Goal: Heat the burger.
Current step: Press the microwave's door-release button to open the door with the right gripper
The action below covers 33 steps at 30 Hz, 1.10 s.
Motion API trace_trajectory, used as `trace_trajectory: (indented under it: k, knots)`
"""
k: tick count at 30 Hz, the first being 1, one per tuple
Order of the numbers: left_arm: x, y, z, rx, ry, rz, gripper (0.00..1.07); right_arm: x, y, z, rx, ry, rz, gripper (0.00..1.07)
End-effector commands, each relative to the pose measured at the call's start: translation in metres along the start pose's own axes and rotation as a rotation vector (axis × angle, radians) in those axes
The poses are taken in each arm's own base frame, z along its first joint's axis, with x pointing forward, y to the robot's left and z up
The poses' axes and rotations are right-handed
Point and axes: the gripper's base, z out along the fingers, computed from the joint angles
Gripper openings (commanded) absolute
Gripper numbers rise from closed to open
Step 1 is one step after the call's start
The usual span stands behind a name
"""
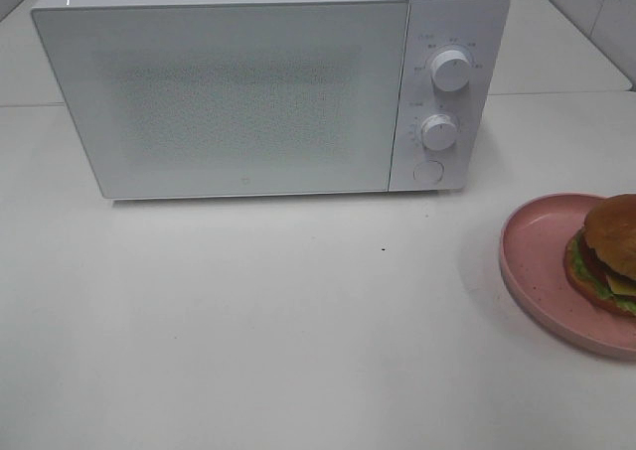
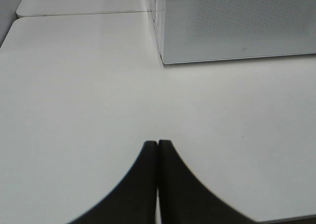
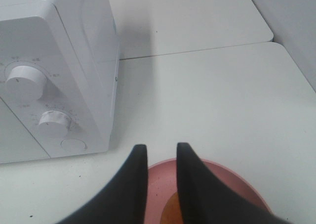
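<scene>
The burger, with a golden-brown bun, lettuce and cheese at its edge, lies on a pink plate at the right edge of the exterior high view. In the right wrist view my right gripper hangs over that plate, its dark fingers a narrow gap apart with nothing between them. A bit of the bun shows below the gap. My left gripper is shut and empty above the bare table. Neither gripper shows in the exterior high view.
A white microwave stands at the back with its door closed. Its two knobs and a round button are on the right side. The white table stretches in front of it.
</scene>
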Motion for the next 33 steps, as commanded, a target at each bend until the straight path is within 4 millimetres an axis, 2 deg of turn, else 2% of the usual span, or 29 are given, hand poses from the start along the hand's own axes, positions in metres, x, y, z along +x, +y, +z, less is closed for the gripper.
trace_trajectory:
  k: [1, 5, 8, 10, 11, 12, 14, 15, 16, 17, 18, 20, 21, 23, 24, 25, 33]
  knots:
    - [0.000, -0.001, -0.002, 0.000, -0.033, -0.004, 0.00, -0.001, -0.001, 0.014, 0.011, -0.026, -0.021, 0.01]
    - [0.000, -0.001, -0.002, 0.000, -0.033, -0.004, 0.00, 0.004, -0.001, 0.028, 0.012, 0.001, -0.022, 0.00]
    - [0.000, -0.001, -0.002, 0.000, -0.033, -0.004, 0.00, 0.008, 0.006, 0.037, -0.018, 0.011, -0.036, 0.00]
    - [0.001, -0.001, -0.002, 0.001, -0.034, -0.005, 0.00, 0.011, 0.023, 0.044, -0.082, 0.006, -0.066, 0.00]
    - [0.001, -0.001, -0.002, 0.001, -0.034, -0.005, 0.00, 0.011, 0.023, 0.044, -0.082, 0.006, -0.066, 0.00]
    - [0.001, -0.001, -0.002, 0.001, -0.034, -0.005, 0.00, 0.013, 0.035, 0.048, -0.125, -0.001, -0.085, 0.00]
    - [0.001, -0.001, -0.002, 0.001, -0.034, -0.005, 0.00, 0.015, 0.042, 0.050, -0.151, 0.001, -0.097, 0.00]
    - [0.001, -0.001, -0.002, 0.001, -0.034, -0.005, 0.00, 0.020, 0.055, 0.054, -0.196, 0.010, -0.117, 0.00]
    - [0.001, -0.001, -0.002, 0.001, -0.034, -0.005, 0.00, 0.020, 0.055, 0.054, -0.196, 0.010, -0.117, 0.00]
    - [0.001, -0.001, -0.002, 0.001, -0.034, -0.005, 0.00, 0.025, 0.067, 0.058, -0.235, 0.016, -0.136, 0.00]
    - [0.001, -0.001, -0.002, 0.001, -0.034, -0.005, 0.00, 0.025, 0.067, 0.058, -0.235, 0.016, -0.136, 0.00]
    - [0.001, -0.001, -0.002, 0.001, -0.034, -0.005, 0.00, 0.033, 0.083, 0.063, -0.288, 0.027, -0.163, 0.00]
    - [0.001, -0.001, -0.002, 0.001, -0.034, -0.005, 0.00, 0.033, 0.083, 0.063, -0.288, 0.027, -0.163, 0.00]
    - [0.001, -0.001, -0.002, 0.001, -0.034, -0.005, 0.00, 0.041, 0.101, 0.068, -0.343, 0.026, -0.190, 0.00]
    - [0.001, -0.001, -0.002, 0.001, -0.034, -0.005, 0.00, 0.041, 0.101, 0.068, -0.343, 0.026, -0.190, 0.00]
    - [0.001, -0.001, -0.002, 0.001, -0.034, -0.005, 0.00, 0.047, 0.112, 0.071, -0.374, 0.022, -0.205, 0.00]
    - [0.001, -0.001, -0.002, 0.001, -0.034, -0.005, 0.00, 0.070, 0.143, 0.083, -0.452, 0.072, -0.201, 0.01]
